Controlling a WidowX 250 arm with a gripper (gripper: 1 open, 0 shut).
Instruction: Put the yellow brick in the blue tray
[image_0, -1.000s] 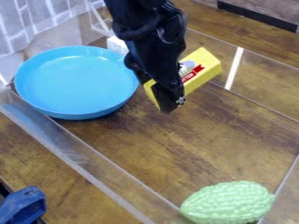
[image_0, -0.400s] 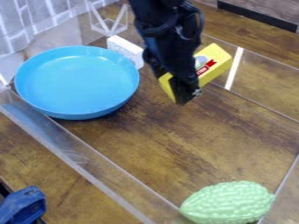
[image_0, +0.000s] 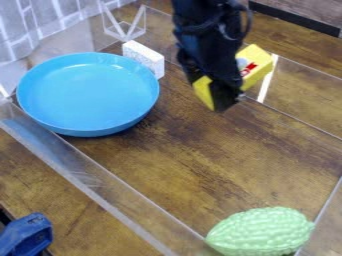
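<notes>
The pincer (image_0: 225, 98), closed around the yellow brick (image_0: 254, 68), holds it above the bench (image_0: 160, 170), right of the blue tray (image_0: 54, 118). The brick looks light, stiff and smooth-sided; its long flat sides seem the best hold.

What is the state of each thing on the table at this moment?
Black gripper: closed around the brick, holding it.
Small yellow rectangular brick: held in the gripper above the wooden table, outside the tray.
Large round blue plastic tray: empty.
Small white box: beside the tray's rim.
Green bumpy gourd: lying alone, untouched.
</notes>
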